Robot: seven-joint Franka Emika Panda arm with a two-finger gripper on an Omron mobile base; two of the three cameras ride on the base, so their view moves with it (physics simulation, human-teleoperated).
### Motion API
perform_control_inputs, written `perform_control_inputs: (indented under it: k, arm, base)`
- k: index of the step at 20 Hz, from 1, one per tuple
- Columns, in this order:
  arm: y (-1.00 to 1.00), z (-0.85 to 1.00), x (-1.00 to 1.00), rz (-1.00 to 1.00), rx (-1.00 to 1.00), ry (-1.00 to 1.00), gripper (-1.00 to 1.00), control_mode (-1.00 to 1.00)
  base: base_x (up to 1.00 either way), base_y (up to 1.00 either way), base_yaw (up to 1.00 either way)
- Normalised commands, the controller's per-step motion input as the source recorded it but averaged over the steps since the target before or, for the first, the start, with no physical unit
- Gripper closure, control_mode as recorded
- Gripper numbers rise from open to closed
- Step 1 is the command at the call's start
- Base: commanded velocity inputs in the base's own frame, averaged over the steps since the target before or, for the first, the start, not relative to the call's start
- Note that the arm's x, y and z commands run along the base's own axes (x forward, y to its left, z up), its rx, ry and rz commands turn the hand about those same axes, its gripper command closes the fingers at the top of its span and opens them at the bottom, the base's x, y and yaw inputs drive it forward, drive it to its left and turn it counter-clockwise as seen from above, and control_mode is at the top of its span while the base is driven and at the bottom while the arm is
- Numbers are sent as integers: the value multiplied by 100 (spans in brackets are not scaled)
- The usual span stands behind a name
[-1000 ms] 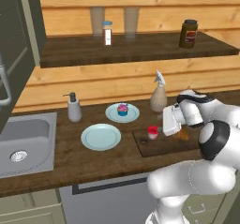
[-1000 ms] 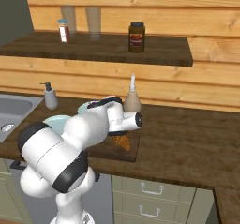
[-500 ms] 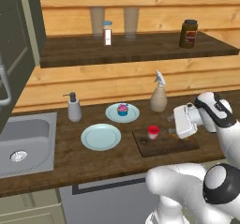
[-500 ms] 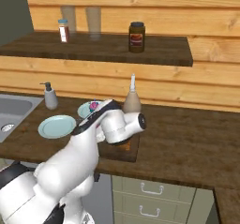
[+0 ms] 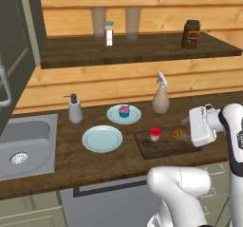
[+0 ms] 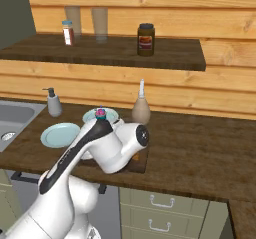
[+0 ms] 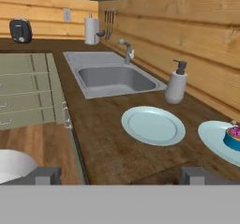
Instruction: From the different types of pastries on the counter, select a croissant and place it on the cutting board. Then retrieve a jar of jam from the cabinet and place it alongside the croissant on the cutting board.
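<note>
A brown croissant (image 5: 176,134) lies on the dark cutting board (image 5: 163,146), beside a small red cup (image 5: 154,134). My gripper (image 5: 189,127) hovers at the board's right end, just right of the croissant and turned sideways toward the sink. In the hand view its fingertips (image 7: 47,175) stand wide apart, so the gripper (image 7: 122,176) is open with nothing between them. The dark jam jar (image 5: 191,34) stands on the right of the open wooden shelf, also seen as the jam jar (image 6: 145,39). My arm hides most of the cutting board (image 6: 139,163) in the right base view.
A cupcake (image 5: 124,110) sits on a pale plate; an empty plate (image 5: 102,138) lies in front of it. A spray bottle (image 5: 161,95) and soap dispenser (image 5: 74,109) stand by the wall, the sink (image 5: 23,143) at left. A spice shaker (image 5: 109,33) and glasses share the shelf.
My hand has drawn back to the right, from over the croissant to the board's right end. The arm has swung out to the right. The croissant stays on the board.
</note>
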Motion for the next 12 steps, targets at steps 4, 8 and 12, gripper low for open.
perform_control_inputs:
  k: [4, 8, 12]
  arm:
    - [-7, 91, -56, 0, -3, -3, -100, -100]
    - [-9, 88, -42, -1, -3, -3, -100, -100]
    - [-17, 90, -38, -2, -2, -5, -100, -100]
  base:
    - [0, 0, 0]
    - [0, 0, 0]
    - [0, 0, 0]
